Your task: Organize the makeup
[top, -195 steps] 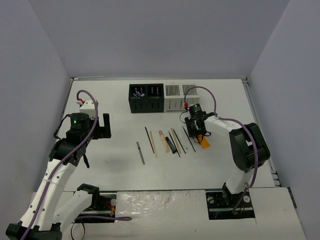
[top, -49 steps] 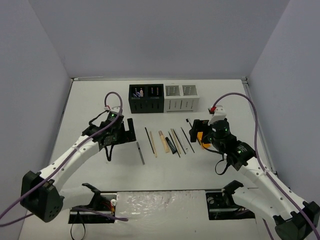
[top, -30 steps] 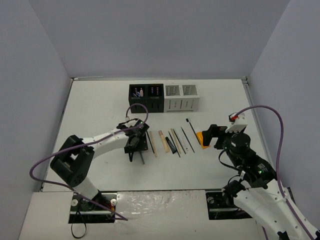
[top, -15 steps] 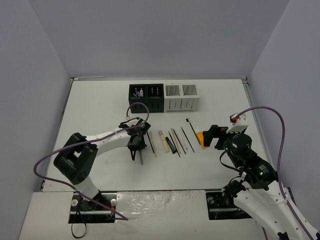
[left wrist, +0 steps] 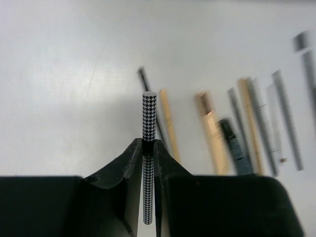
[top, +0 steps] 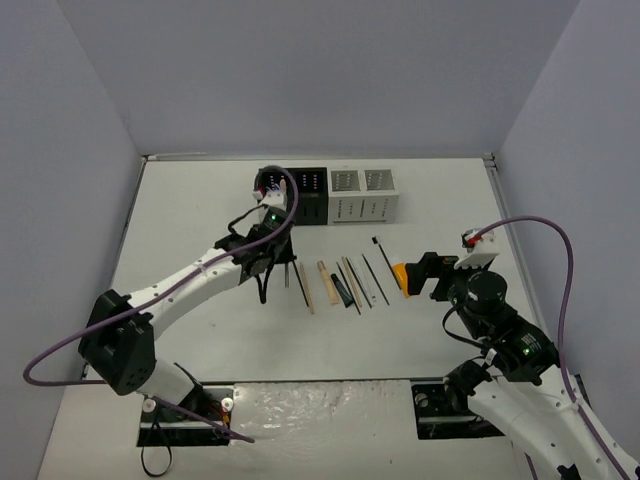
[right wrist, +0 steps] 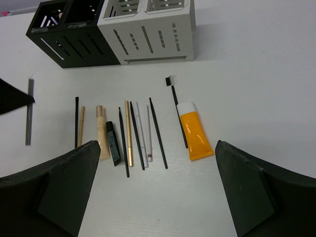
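Carrying to the black organizer (top: pixel 305 197) looks like the step in hand; I'd keep the lift slow, tip the load upright over a free slot, and let go only once its end is inside. Just before that box, the left gripper (left wrist: pixel 148 144) is clenched on the houndstooth pencil (left wrist: pixel 149 116); the right gripper (right wrist: pixel 157 148) hangs spread and empty over the orange tube (right wrist: pixel 194 133). The pencil sits square between the fingers (left wrist: pixel 131 160) — flat end jutting past their tips.
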`<action>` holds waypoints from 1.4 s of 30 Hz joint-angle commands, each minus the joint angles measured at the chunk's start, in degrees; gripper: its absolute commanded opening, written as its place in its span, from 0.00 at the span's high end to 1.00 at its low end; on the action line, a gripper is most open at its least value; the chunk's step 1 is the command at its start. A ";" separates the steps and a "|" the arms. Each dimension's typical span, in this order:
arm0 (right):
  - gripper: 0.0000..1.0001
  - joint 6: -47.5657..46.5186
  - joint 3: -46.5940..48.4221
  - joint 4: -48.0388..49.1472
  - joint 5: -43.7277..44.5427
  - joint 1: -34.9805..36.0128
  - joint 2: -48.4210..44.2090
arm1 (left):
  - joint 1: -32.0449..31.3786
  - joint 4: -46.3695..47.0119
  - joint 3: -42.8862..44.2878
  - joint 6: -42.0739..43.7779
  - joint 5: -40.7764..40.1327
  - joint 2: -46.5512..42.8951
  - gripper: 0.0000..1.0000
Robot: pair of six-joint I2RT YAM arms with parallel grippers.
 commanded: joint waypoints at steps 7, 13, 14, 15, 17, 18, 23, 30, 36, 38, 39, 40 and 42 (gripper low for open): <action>0.00 -0.06 0.32 3.42 1.79 1.75 -2.06 | 0.88 38.87 13.79 37.98 -0.96 0.86 1.00; 0.00 -0.28 0.31 3.52 1.34 2.69 -2.16 | 6.12 50.41 19.70 41.53 6.00 10.07 1.00; 0.00 -0.32 0.28 3.58 1.34 2.84 -2.10 | 7.14 51.58 20.65 39.89 7.84 11.40 1.00; 0.00 -0.33 0.23 3.69 1.34 3.12 -1.99 | 9.08 53.25 21.66 37.56 9.90 12.79 1.00; 0.00 -0.41 0.14 3.70 1.34 3.40 -1.72 | 10.70 56.20 22.77 35.99 12.32 15.60 1.00; 0.00 -0.41 0.18 3.70 1.29 3.40 -1.44 | 11.31 58.29 23.01 35.25 13.16 16.45 1.00; 0.00 -0.50 0.18 4.01 0.59 3.40 -0.09 | 12.38 63.67 25.32 33.97 15.49 21.07 1.00; 0.00 -0.68 0.22 4.14 -0.16 3.49 0.21 | 13.34 69.89 25.54 30.53 18.62 24.91 1.00; 0.00 -0.63 0.14 4.14 -0.24 3.49 0.17 | 13.34 70.93 24.33 29.89 19.91 26.54 0.90; 0.00 -0.59 0.07 4.14 -0.31 3.49 0.19 | 13.34 70.87 23.62 30.27 20.10 26.81 0.86; 0.00 -0.59 0.10 4.19 -0.33 3.54 0.31 | 13.34 70.85 22.99 30.42 20.24 26.85 0.85; 0.00 -0.55 0.14 4.22 -0.33 3.54 0.42 | 13.34 70.88 22.46 30.71 20.31 26.86 0.85; 0.00 -0.59 0.14 4.23 -0.43 3.50 0.56 | 13.34 70.85 21.68 31.30 20.21 26.77 0.85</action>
